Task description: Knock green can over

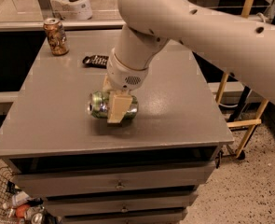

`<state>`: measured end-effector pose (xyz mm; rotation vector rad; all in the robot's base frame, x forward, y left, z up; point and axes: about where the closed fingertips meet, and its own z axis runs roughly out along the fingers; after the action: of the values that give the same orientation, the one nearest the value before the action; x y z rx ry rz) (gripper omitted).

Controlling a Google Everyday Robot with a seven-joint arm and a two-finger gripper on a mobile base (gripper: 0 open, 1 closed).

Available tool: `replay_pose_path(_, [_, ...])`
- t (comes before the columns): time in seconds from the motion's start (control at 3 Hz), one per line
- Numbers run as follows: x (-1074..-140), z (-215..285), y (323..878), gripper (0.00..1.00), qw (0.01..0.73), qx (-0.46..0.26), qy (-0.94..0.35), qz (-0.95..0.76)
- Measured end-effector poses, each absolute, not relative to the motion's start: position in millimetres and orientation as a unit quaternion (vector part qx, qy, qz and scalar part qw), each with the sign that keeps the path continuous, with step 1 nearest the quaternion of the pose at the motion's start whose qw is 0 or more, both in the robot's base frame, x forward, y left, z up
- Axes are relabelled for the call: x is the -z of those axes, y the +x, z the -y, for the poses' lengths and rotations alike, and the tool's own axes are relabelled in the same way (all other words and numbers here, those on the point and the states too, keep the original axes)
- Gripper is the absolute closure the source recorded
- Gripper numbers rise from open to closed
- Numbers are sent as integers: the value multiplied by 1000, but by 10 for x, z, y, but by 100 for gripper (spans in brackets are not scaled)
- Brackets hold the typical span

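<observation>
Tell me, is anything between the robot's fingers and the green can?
No, nothing. The gripper has its fingers clasped right around the green can, which lies on its side on the grey table.

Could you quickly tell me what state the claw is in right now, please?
Claw: closed around the green can, which lies on its side on the grey table, over the table's front half.
</observation>
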<state>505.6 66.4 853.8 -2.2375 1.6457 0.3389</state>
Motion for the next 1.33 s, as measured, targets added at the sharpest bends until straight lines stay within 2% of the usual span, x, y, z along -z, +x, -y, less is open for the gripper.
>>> replay_pose_path(0.33, [-8428, -747, 5013, 100, 137, -113, -806, -564])
replay_pose_path(0.67, [-8431, -754, 5001, 83, 136, -112, -807, -563])
replay_pose_path(1.33, [-8433, -766, 4986, 36, 136, -112, -808, -562])
